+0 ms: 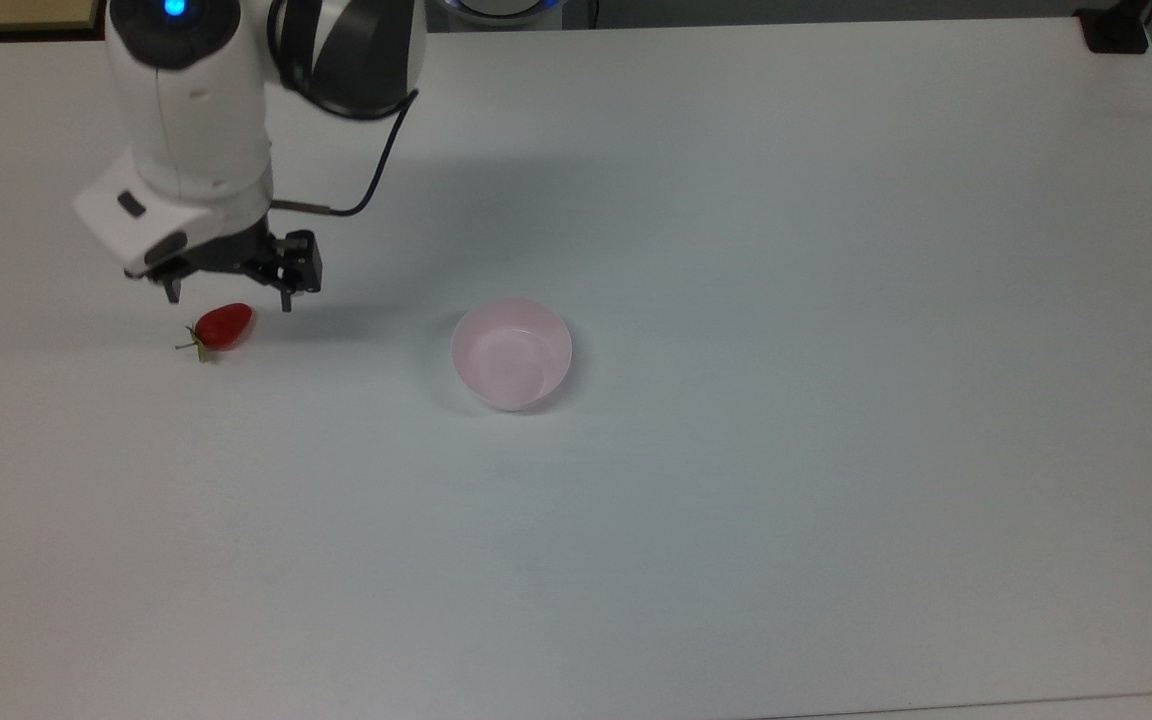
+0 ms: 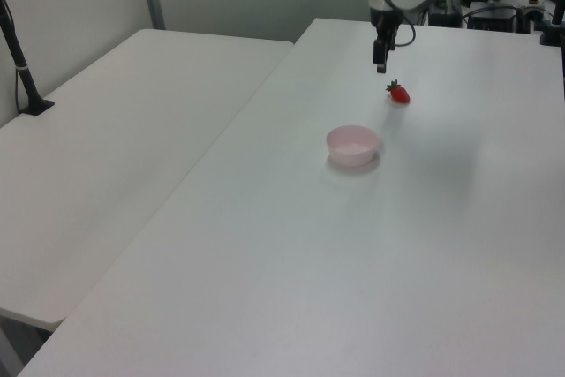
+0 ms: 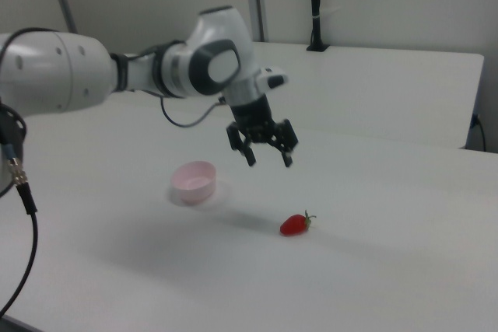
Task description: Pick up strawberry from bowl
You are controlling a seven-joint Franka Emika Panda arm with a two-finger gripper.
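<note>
One strawberry (image 1: pixel 224 326) lies on its side on the white counter (image 1: pixel 736 520), at the left of the top view, well apart from the empty pink bowl (image 1: pixel 511 352) near centre frame. Our claw (image 1: pixel 229 292) hovers just above it, jaws spread wide and holding nothing. We judge the fruit light, glossy and apt to roll, perhaps soft; we would pinch it gently across its red middle, clear of the green cap.

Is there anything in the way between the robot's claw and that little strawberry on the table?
Nothing visible. The gripper hangs open above the strawberry, which lies on bare table, apart from the bowl.
</note>
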